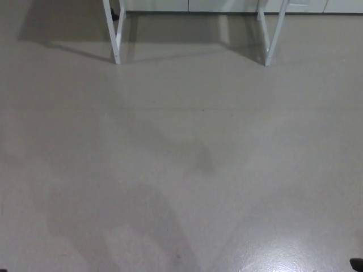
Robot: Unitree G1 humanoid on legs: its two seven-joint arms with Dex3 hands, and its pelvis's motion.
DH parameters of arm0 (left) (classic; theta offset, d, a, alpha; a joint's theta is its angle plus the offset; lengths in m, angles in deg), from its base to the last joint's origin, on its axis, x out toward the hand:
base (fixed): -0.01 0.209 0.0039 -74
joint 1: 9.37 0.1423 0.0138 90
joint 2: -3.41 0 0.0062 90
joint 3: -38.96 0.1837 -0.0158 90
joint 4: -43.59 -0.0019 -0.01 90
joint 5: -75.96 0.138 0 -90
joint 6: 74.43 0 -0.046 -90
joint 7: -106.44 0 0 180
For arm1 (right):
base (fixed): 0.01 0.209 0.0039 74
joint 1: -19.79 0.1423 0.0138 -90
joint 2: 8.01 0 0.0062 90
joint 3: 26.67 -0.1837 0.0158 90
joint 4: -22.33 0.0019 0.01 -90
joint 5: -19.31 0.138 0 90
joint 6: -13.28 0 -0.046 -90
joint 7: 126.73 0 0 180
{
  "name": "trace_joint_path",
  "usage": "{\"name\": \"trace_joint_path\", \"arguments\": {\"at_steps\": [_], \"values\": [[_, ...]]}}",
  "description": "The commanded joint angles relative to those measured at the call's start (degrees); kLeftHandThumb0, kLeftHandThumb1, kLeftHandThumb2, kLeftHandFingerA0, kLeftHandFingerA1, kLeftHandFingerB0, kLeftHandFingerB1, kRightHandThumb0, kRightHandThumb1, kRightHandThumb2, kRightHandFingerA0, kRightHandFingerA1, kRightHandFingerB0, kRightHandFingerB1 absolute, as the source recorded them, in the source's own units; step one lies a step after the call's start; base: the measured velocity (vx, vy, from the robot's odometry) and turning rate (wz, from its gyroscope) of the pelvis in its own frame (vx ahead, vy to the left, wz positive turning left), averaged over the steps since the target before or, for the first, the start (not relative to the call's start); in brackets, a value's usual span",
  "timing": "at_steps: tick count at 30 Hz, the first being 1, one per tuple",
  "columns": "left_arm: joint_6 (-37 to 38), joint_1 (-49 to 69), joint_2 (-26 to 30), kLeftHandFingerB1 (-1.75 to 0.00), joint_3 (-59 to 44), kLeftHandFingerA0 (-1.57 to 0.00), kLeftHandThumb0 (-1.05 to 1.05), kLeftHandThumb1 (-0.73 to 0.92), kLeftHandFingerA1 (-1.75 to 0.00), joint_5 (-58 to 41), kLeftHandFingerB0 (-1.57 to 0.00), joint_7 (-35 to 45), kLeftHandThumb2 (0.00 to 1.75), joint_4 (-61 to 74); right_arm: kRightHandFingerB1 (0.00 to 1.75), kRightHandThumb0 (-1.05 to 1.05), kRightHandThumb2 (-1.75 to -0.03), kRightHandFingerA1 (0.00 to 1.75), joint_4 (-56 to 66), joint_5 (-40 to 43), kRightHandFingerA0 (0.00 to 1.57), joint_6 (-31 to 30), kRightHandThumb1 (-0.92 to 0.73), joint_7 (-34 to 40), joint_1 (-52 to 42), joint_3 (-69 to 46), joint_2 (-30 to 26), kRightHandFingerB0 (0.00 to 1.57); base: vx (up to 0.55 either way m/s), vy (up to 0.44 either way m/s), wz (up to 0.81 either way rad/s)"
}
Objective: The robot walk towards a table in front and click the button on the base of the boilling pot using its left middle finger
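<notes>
Neither robot hand in view, state unknowable. White worktop legs [116, 34] at upper frame, floor [181, 170] between; approach unfinished, pot and button unseen.

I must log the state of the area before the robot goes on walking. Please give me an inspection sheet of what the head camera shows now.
Surface: pale floor, smooth, with soft shadows and a glare patch at the lower right; the table top is out of view.
Job's things: only two white table legs, left and right, at the top edge; pot and button not seen.
Clutter: nothing seen.
Hands: neither in view.
Cables: nothing seen.
Surroundings: white panels behind the legs; a small dark thing at the lower right corner, unclear.
</notes>
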Motion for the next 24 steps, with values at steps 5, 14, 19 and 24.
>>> {"name": "trace_joint_path", "arguments": {"at_steps": [5, 14, 19, 24], "values": [[3.7, 1.6, 1.6, -0.29, 0.3, -0.34, -0.26, 0.59, -0.38, -1.7, -0.14, 2.7, 0.58, -1.7, 0.48, -0.43, -0.74, 0.58, -2.9, -0.5, 0.56, 5.1, -0.44, 1.2, -1.1, 0.5, -1.4, 0.31, 0.00, 0.000, 0.00], [4.4, 3.3, 2.0, -0.29, 1.1, -0.38, -0.29, 0.57, -0.37, -1.1, -0.16, 2.2, 0.58, -2.3, 0.48, -0.44, -0.75, 0.58, -3.6, -0.8, 0.54, 6.5, -0.45, 1.1, -2.7, 1.1, -1.3, 0.31, 0.00, 0.000, 0.00], [5.9, 4.9, 1.6, -0.45, 2.0, -0.30, -0.22, 0.42, -0.56, -0.7, -0.04, 1.9, 0.88, -2.5, 0.39, -0.35, -0.57, 0.49, -3.9, 0.2, 0.61, 7.9, -0.56, -0.2, -4.4, 0.4, -1.5, 0.38, 0.00, 0.000, 0.00], [5.5, 4.6, 1.6, -0.29, 1.9, -0.39, -0.25, 0.59, -0.38, -1.6, -0.17, 1.9, 0.58, -2.3, 0.49, -0.45, -0.76, 0.60, -3.7, -0.4, 0.58, 8.0, -0.44, 0.5, -4.1, 0.9, -1.5, 0.33, 0.03, 0.008, 0.08]]}}
